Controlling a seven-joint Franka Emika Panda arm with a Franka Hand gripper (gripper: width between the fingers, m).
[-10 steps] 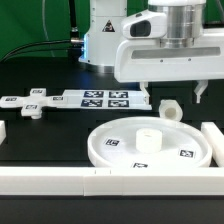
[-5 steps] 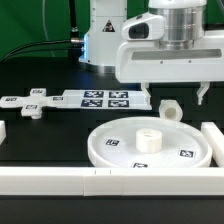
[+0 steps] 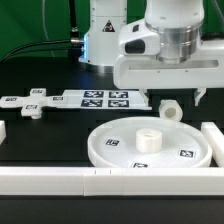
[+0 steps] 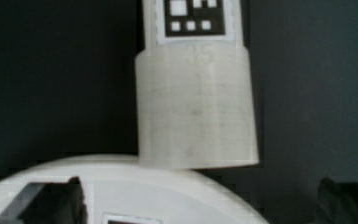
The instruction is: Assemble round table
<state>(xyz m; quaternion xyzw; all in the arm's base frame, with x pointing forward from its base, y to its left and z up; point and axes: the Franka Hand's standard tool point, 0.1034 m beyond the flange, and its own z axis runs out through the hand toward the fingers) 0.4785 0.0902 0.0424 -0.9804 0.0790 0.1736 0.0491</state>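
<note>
The wrist view is blurred, and its edge cuts off the round disc [image 4: 105,172].

Looks like a robotics lab, i.e. a white robot arm [image 3: 170,30] over a black table [image 3: 45,135], a marker board [image 3: 105,98] w/ printed tags, white border bars [image 3: 45,180] along the work area

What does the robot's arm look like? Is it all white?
Mostly white. The arm is made of smooth, rounded white shells, with a shiny grey ring just above the hand. The gripper has a wide, boxy white body and two thin fingers. A black warning triangle shows on the arm's base. A black cable runs behind; whether it's the arm's is unclear.
</note>
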